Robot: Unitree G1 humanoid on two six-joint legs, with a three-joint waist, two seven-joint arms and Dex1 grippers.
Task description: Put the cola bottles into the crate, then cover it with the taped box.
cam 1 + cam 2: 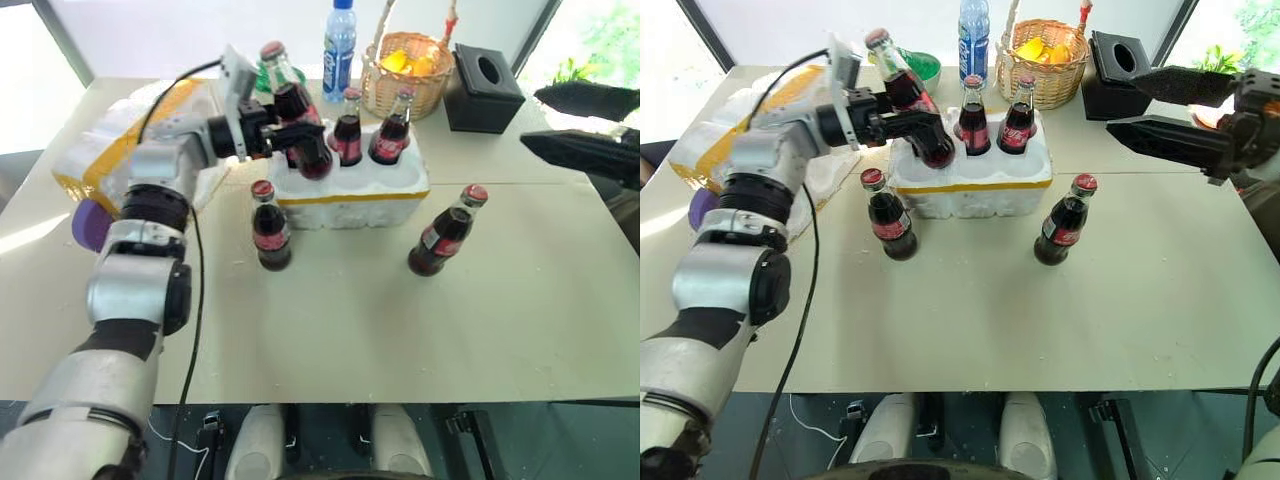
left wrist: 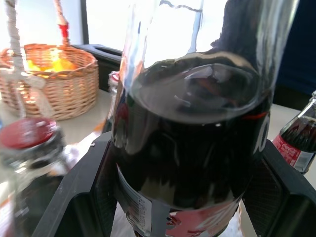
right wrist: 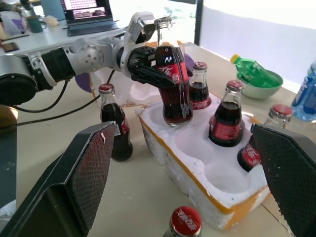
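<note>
Three bottles [image 3: 225, 118]: standing in the crate [image 3: 207, 170], frame centre.
Left gripper [image 1: 908, 122]: clamping a cola bottle [image 3: 172, 84] above it.
Right gripper [image 1: 1160, 112]: gaping wide, empty.

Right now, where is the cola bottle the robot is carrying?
The cola bottle is clamped in the left gripper, tilted, hanging over the crate at its left end, beside three bottles already standing in it.

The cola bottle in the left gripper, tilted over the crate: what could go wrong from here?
The held cola bottle hangs tilted above the crate, so its base may catch a well's foam edge instead of dropping in. It is close to the seated bottle behind it and could knock that. The left gripper grips low on the body, so it may press the foam.
</note>
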